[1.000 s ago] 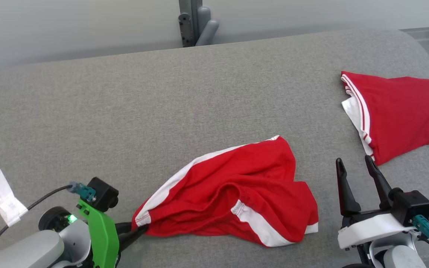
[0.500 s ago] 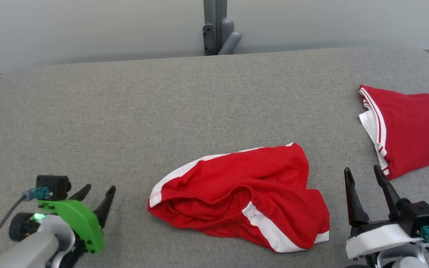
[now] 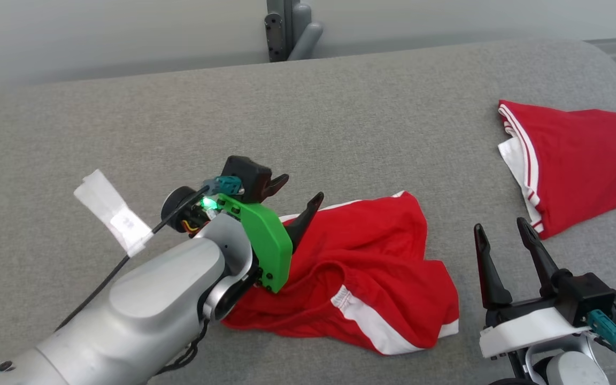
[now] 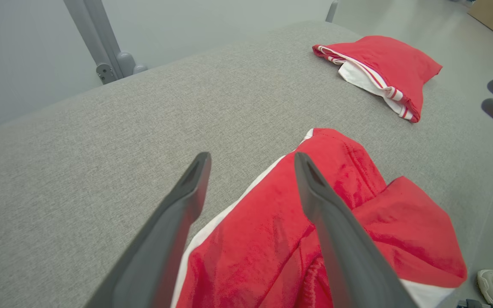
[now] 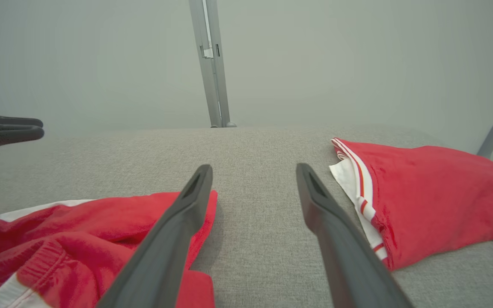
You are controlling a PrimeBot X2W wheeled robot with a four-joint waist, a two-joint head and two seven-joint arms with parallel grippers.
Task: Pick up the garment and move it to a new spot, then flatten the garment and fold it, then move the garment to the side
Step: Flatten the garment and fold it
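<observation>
Garment (image 3: 372,278) in a crumpled heap: red shorts with white side stripes, lying on the grey tabletop (image 3: 233,117) close to its near edge, about midway along it. The waistband is bunched and one leg is doubled over the other, so we read no flat outline.

The left end effector (image 3: 301,188) hangs over the garment's left part with its fingers spread wide and nothing between them. In the left wrist view the white-striped border runs between the two fingers, and as far as we can judge they are above the cloth rather than on it. The right end effector (image 3: 500,225) stands near the near right corner of the tabletop, just beside the garment's right side, equally wide open and empty. A folded red cloth (image 3: 580,160) with white trim rests well apart, against the right edge.

We judge the step in hand to be the flattening. The garment sits loose on the tabletop, gripped by neither arm and not yet spread.

The next move calls for the left fingers to descend on the striped border and close on a single layer. The right arm should then take the opposite side, so that the two can draw the cloth taut and lay it flat.
</observation>
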